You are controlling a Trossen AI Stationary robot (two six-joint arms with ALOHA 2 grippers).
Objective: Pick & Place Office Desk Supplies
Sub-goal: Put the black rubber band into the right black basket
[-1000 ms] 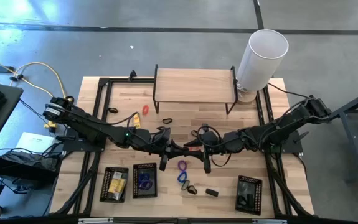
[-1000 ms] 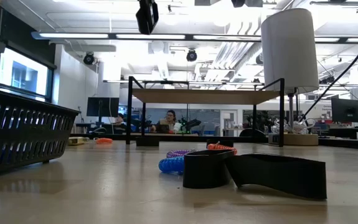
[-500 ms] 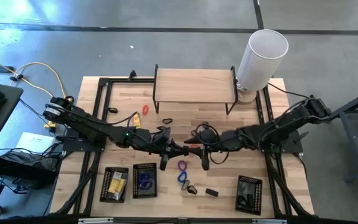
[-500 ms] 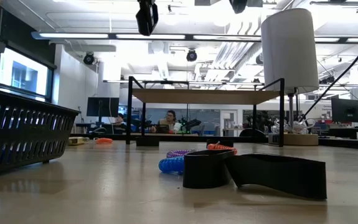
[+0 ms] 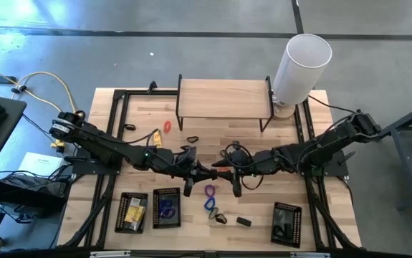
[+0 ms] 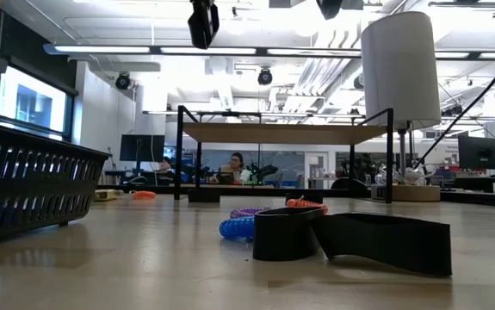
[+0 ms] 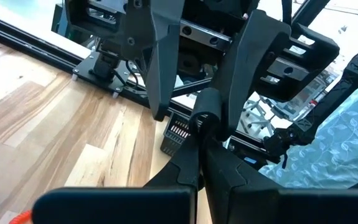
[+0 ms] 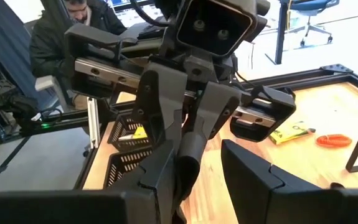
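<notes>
I have my left tool (image 5: 204, 172) and my right tool (image 5: 223, 173) nose to nose above mid-counter — it looks like a handover. My left fingers (image 7: 194, 168) press together on a small dark piece, while my right fingers (image 8: 166, 165) stand apart around the left tool's tip. Next, I judge, the right must close before the left lets go. The purple and blue coiled loops (image 5: 209, 198) lie just below, near the black mesh trays (image 5: 150, 211); the wooden riser shelf (image 5: 224, 97) stands clear behind.
</notes>
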